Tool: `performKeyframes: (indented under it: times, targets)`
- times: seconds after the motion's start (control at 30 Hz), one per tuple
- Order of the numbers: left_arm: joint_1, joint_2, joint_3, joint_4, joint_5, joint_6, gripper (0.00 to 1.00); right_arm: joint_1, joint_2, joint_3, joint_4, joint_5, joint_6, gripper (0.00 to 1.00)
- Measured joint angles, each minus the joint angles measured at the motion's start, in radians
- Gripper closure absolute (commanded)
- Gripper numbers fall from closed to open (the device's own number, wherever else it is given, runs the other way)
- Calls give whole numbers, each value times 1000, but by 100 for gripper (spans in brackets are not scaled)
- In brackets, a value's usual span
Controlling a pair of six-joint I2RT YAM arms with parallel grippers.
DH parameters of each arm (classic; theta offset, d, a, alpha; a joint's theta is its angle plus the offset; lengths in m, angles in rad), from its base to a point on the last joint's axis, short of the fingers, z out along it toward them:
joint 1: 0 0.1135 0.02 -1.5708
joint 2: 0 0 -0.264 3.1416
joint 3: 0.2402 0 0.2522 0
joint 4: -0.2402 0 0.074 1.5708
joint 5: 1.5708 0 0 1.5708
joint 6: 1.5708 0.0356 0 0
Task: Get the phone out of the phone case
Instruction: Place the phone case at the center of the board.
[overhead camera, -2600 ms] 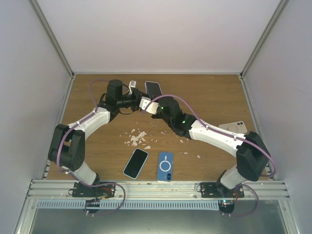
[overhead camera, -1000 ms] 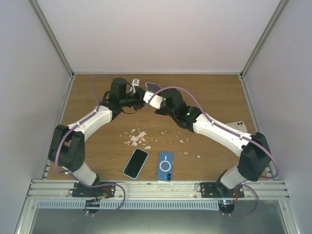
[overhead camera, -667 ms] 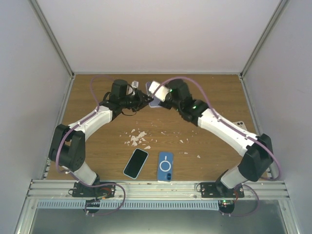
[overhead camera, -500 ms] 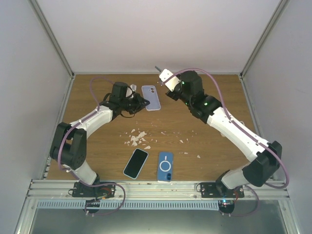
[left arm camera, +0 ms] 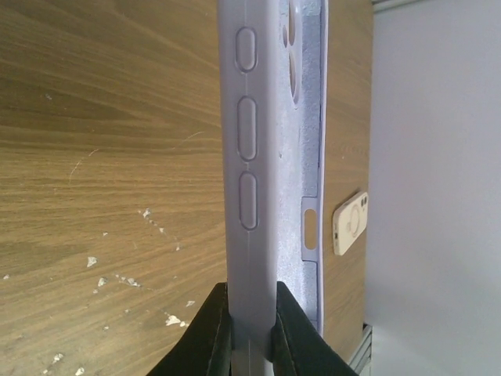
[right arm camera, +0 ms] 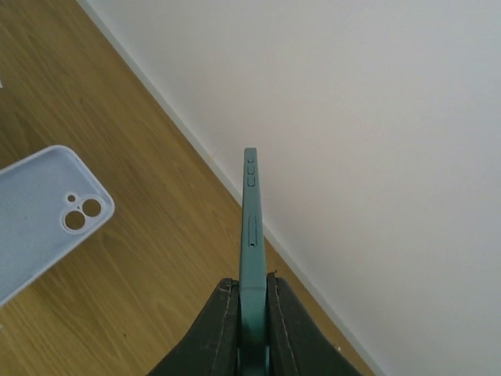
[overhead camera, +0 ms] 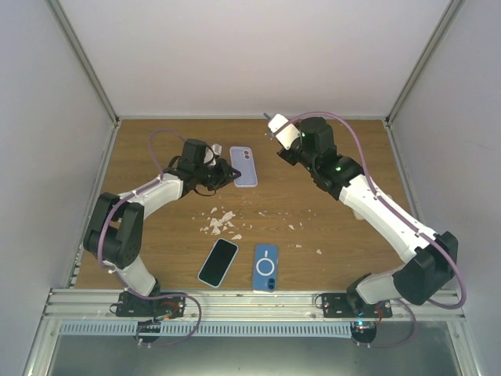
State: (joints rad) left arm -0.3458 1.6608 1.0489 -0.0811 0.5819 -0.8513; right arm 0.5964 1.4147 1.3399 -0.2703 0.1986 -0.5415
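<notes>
The lavender phone case (overhead camera: 244,166) lies low over the back of the table with its camera holes facing up. My left gripper (overhead camera: 224,174) is shut on its near edge. The left wrist view shows the case (left arm camera: 258,157) edge-on, pinched between the black fingers (left arm camera: 211,333) of that gripper (left arm camera: 252,333). The dark green phone (right arm camera: 250,227) is out of the case, edge-on in my right gripper (right arm camera: 250,313), which is shut on it. This gripper (overhead camera: 279,128) holds the phone (overhead camera: 272,119) up near the back wall, to the right of the case (right arm camera: 43,211).
A black phone (overhead camera: 218,262) and a blue case (overhead camera: 266,267) lie near the front edge. White crumbs (overhead camera: 221,222) are scattered mid-table. A white case (left arm camera: 349,224) lies toward the right side. The enclosure's white walls close in at the back and on both sides.
My right gripper has pulled the phone away from the case, up and right toward the back wall. The empty case stayed in my left gripper and has turned flat, lower over the table.
</notes>
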Motion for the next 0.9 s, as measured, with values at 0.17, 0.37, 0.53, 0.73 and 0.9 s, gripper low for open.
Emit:
performKeyframes:
  times: [0.17, 0.37, 0.53, 0.73, 0.9]
  targets:
    - [1, 65, 0, 8, 24, 43, 100, -32, -32, -46, -3, 2, 0, 100]
    - [12, 149, 2, -14, 32, 103, 100, -47, -48, -63, 0, 2, 0, 100]
    - [22, 212, 31, -35, 37, 134, 100, -47, -48, -72, 0, 0, 0, 100]
    - [34, 276, 90, -69, 34, 172, 97, -47, -47, -72, 0, -3, 0, 100]
    - [37, 300, 114, -96, 9, 191, 87, -47, -42, -72, 0, -10, 0, 100]
